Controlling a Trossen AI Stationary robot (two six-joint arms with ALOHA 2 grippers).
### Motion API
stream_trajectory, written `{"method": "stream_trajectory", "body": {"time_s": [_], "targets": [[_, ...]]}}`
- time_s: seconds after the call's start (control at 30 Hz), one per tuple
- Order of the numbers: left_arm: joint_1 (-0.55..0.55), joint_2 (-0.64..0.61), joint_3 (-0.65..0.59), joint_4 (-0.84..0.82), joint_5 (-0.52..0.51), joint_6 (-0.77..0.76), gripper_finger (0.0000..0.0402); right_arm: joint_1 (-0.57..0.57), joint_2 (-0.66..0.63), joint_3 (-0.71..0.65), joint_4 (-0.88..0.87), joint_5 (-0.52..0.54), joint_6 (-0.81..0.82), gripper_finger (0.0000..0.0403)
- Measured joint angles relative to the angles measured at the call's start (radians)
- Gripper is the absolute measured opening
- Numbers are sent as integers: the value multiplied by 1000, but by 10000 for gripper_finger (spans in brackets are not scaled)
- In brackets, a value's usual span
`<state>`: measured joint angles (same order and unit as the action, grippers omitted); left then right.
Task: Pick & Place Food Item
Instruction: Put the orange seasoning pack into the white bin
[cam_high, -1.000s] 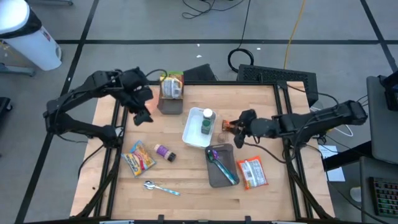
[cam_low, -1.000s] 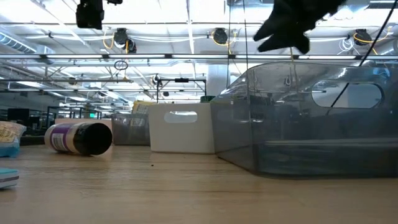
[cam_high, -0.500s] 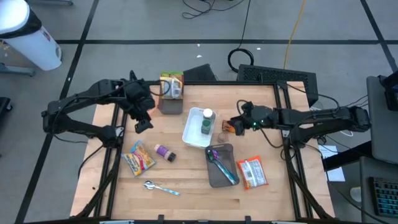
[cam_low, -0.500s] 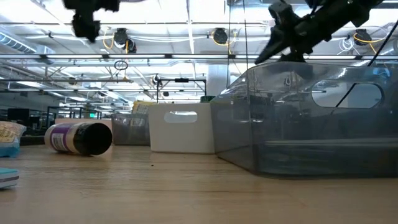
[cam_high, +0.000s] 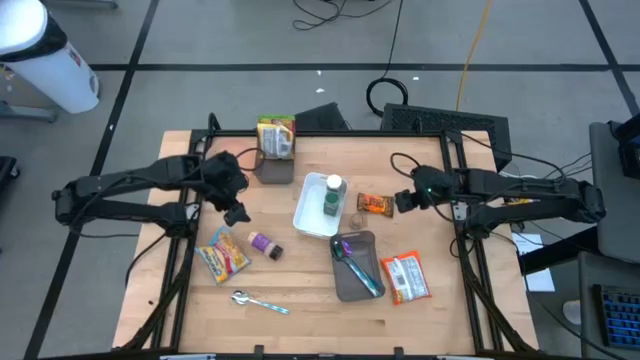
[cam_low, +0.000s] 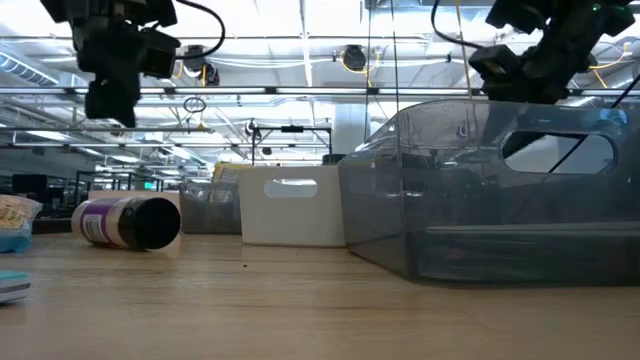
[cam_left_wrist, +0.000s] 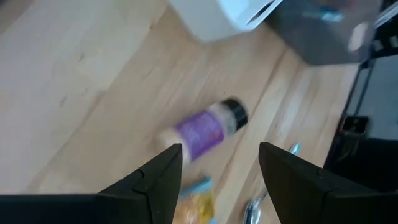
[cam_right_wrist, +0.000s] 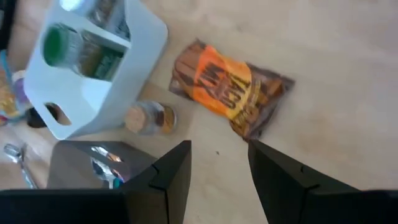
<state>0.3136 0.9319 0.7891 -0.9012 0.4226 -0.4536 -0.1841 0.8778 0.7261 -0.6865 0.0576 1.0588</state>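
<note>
An orange and brown snack packet (cam_high: 375, 204) lies flat on the table, right of the white bin (cam_high: 312, 222); it also shows in the right wrist view (cam_right_wrist: 230, 87). My right gripper (cam_high: 404, 200) is open and empty just right of the packet, apart from it. My left gripper (cam_high: 236, 211) is open and empty above the table's left part, over a purple spice jar (cam_left_wrist: 202, 134) that lies on its side (cam_high: 265, 244). The white bin holds a green-lidded bottle (cam_high: 331, 203).
A small cork-topped jar (cam_right_wrist: 149, 118) stands by the white bin. A grey bin (cam_high: 355, 265) holds utensils. A red and white packet (cam_high: 405, 278), a yellow snack bag (cam_high: 222, 252) and a spoon (cam_high: 258, 302) lie nearer. A far grey bin (cam_high: 275, 165) holds a box.
My right gripper has drawn back toward the table's right edge; the snack packet stays lying on the table by the white bin. My left gripper has moved down and toward the table's near edge, above the purple jar.
</note>
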Motion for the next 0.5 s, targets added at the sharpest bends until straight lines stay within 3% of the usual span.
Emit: {"method": "stream_trajectory", "body": {"time_s": [0.3,0.5], "targets": [[-16,6,-24,251,4,-5,218,0,41,-108,40,-67,62,151],[-16,6,-24,355,6,-26,218,0,41,-253,282,-89,104,151]]}}
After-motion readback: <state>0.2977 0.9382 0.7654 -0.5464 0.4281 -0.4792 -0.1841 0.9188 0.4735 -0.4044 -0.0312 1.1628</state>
